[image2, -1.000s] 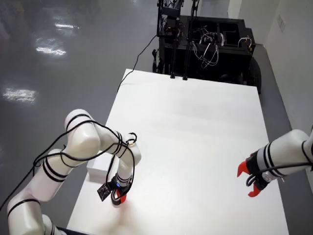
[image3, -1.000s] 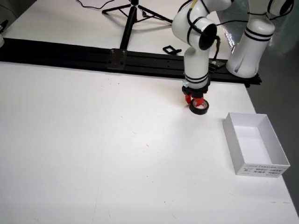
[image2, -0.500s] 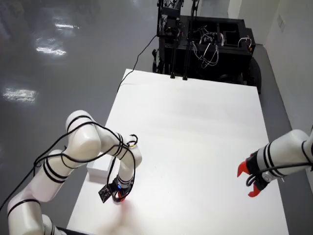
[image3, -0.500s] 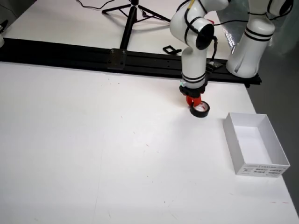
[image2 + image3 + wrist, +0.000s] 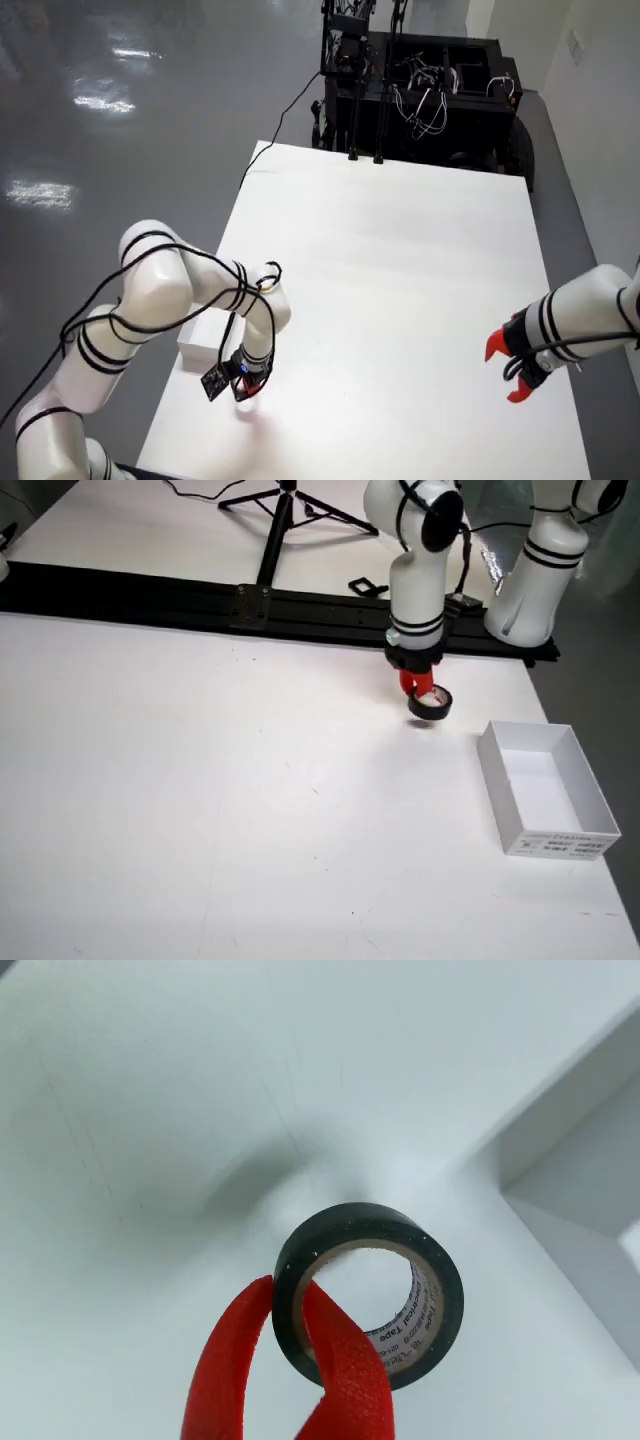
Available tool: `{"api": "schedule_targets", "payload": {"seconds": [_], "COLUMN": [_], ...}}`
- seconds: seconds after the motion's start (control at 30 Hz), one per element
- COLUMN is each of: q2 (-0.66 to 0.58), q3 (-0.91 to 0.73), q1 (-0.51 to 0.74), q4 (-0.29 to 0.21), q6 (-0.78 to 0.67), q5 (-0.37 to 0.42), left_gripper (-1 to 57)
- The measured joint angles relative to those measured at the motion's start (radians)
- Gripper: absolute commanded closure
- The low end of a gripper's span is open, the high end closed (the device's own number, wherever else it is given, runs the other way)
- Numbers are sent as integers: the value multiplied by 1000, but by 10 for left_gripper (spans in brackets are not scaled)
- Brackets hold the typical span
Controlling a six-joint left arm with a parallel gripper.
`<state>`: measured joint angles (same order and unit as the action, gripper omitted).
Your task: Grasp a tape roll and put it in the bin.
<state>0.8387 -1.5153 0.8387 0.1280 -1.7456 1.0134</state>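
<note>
Gripper view: tape roll (image 5: 370,1295) (wall pinched) in end effector (image 5: 290,1350).

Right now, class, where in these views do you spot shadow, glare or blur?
View riding on the gripper: soft shadow on the table beyond the black tape roll; red fingers look blurred. View from above: window glare on the grey floor. View from the side: even light, sharp white bin.

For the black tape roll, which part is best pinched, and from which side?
Pinch the wall of the tape roll, one finger through the open core and one outside, coming from above. The wide hollow centre and thin wall suit that. The gripper already does this: its red fingers straddle the wall nearest the wrist camera, with the roll lifted near the bin.
</note>
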Motion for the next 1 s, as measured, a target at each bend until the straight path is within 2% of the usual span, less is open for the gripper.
{"api": "schedule_targets", "payload": {"seconds": [0.4, 1.0], "q2": [-152, -271], "q3": [3, 4], "q1": [-60, -289], "q4": [74, 146], "q6": [25, 182], "q5": [88, 139], "left_gripper": [570, 571]}}
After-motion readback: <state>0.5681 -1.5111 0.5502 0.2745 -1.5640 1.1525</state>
